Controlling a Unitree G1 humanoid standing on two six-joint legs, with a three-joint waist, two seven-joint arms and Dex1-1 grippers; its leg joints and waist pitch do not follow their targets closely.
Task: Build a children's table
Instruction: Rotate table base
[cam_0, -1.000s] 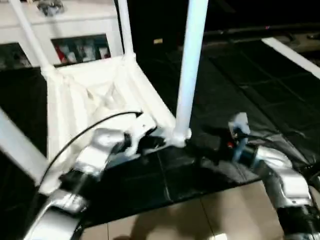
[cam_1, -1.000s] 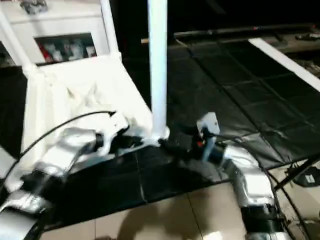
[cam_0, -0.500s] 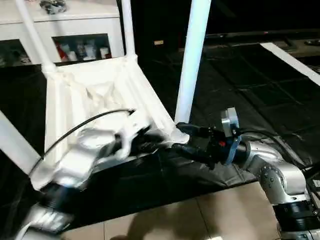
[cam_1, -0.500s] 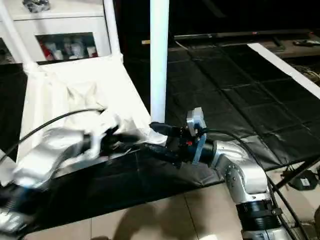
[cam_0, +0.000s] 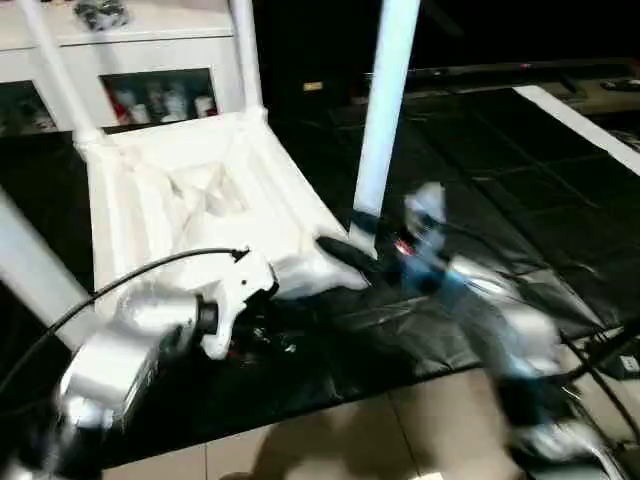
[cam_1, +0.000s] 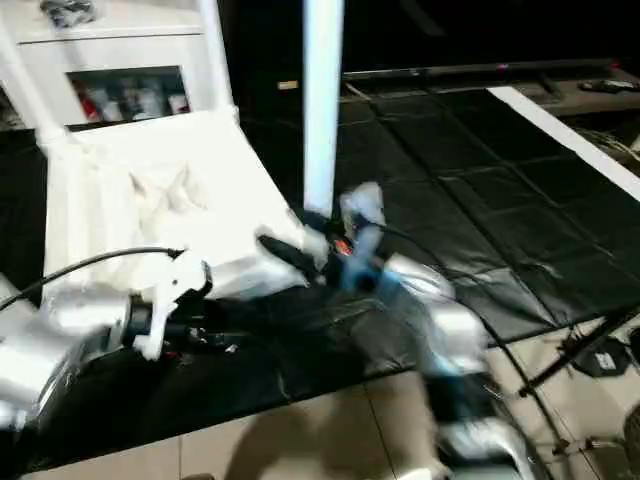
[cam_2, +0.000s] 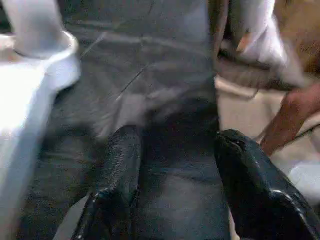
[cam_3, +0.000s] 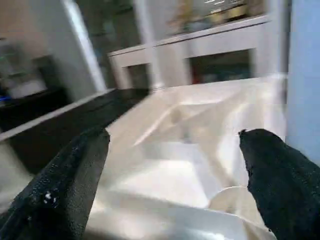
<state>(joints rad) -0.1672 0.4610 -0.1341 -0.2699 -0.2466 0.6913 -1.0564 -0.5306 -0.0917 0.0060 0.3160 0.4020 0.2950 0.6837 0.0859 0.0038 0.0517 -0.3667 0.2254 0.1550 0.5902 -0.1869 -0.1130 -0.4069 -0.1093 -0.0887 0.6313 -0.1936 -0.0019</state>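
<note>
Tabletop (cam_0: 190, 200) lay upside down on the black mat (cam_0: 520, 180), ribbed underside up. Legs stood up from its corner sockets: one at the near right corner (cam_0: 385, 110), two at the far corners (cam_0: 245, 55) (cam_0: 50, 70), and another crossing the left edge of the head view (cam_0: 35, 275). A white cabinet (cam_0: 120, 60) with glass doors stood behind the tabletop.

Left gripper (cam_0: 262, 335) hung over the mat just in front of the tabletop's near edge, clear of it. In the left wrist view its two black fingers (cam_2: 117, 175) stood apart with bare mat between them, holding nothing; the near right socket and leg base sat off to one side (cam_2: 40, 35).

Right gripper (cam_0: 340, 252) reached in from the right at the foot of the near right leg, close to that corner socket. In the right wrist view its fingers (cam_3: 272, 170) were spread wide, with the tabletop's underside (cam_3: 190, 150) seen between them and the leg along one edge (cam_3: 305, 75). Contact with the leg could not be made out.

A person's hand (cam_2: 292, 115) showed at the edge of the left wrist view.
</note>
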